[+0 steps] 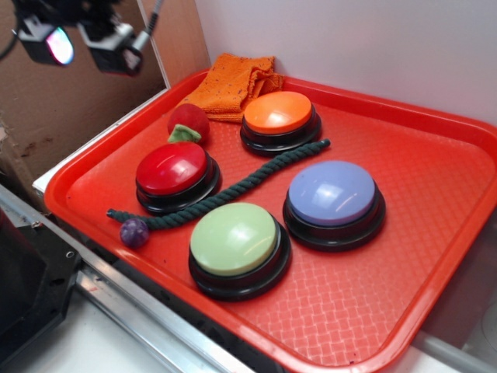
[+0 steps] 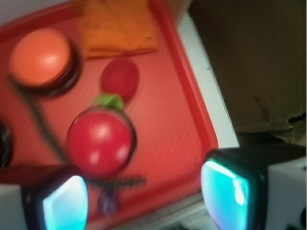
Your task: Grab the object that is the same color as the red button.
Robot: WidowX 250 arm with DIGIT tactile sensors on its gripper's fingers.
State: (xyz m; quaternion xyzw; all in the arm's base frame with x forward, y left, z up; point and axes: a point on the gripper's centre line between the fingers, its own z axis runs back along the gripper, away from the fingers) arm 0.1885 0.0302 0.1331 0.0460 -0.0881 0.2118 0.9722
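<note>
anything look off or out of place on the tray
Mostly tidy. The dark green twisted rope lies loose, snaking diagonally across the red plastic tray between the domed buttons; the orange knitted cloth sits bunched in the far corner.

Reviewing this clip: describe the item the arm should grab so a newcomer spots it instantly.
Start at the orange cloth in the red tray's far corner. Between that cloth and the red button sits the small red toy fruit. Unlike the glossy domed buttons, it has no black base and carries a pale green leaf.

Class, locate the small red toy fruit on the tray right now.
In the exterior view the red toy fruit sits at the tray's far left, between the red button and the orange cloth.
</note>
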